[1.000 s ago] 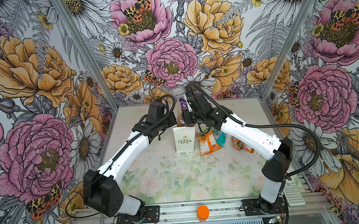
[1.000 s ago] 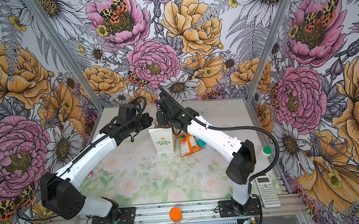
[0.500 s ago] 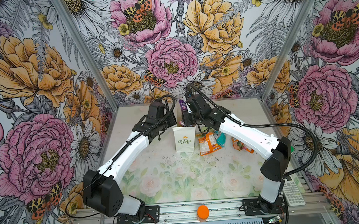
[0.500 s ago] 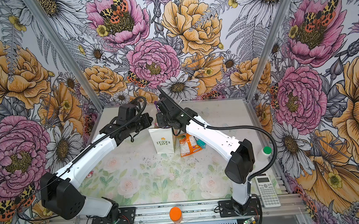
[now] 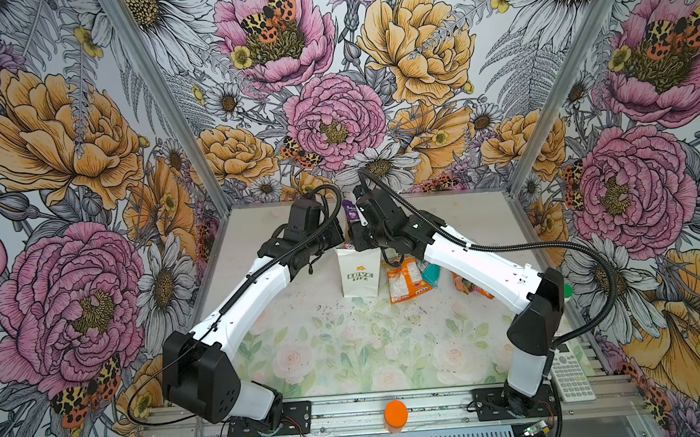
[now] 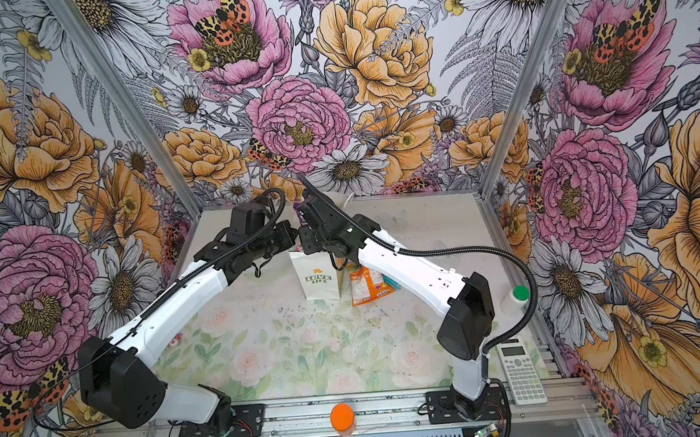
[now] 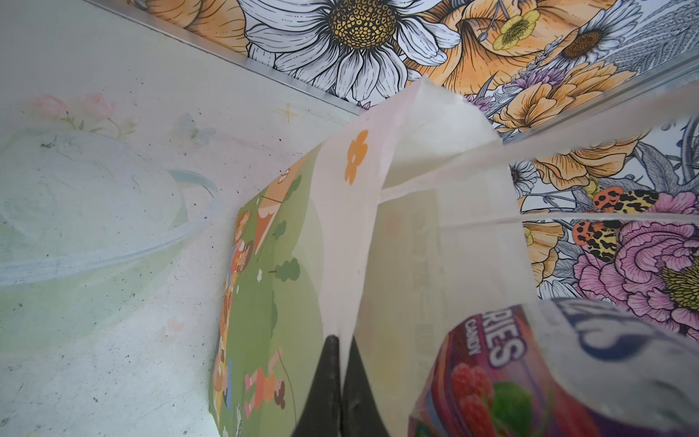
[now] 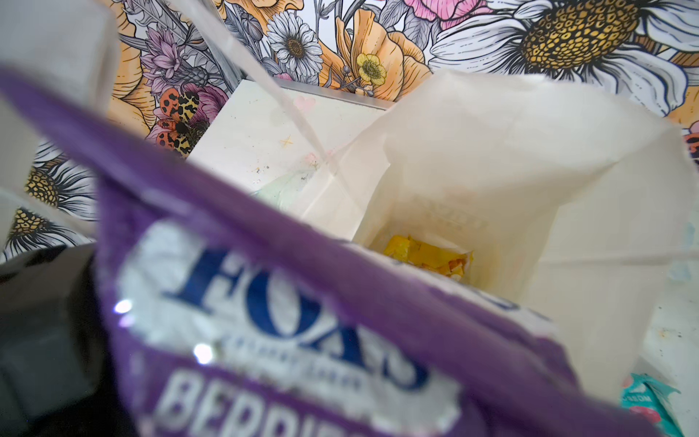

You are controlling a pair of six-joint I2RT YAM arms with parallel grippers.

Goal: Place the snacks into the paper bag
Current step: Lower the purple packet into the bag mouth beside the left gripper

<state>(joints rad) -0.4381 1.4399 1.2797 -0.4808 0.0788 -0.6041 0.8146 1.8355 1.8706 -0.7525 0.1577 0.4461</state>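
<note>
Since a second back, my right arm has crept slightly leftward, and the purple packet (image 5: 352, 212) with it. The paper bag (image 5: 359, 275) stands upright near the middle of the table (image 5: 348, 353). It is matte white paper with creased gusset sides, "LOVE LIFE" on the narrow side facing the top cameras and a green cartoon meadow on its broad face. Its mouth is open, and at the bottom I see one crumpled yellow packet (image 8: 427, 255).

The left gripper (image 7: 342, 342) has its black fingers pressed together on the bag's rim, paper pinched between them. The purple packet is glossy, crinkled plastic with blue lettering on white, and it sits at the right gripper (image 5: 358, 232) just above the mouth. It covers much of the right wrist view, so I cannot tell whether those jaws are clamped on it or apart.

Just beside the bag lie an orange-and-white packet (image 5: 406, 280) and a teal packet (image 5: 431, 273), seemingly touching each other.
</note>
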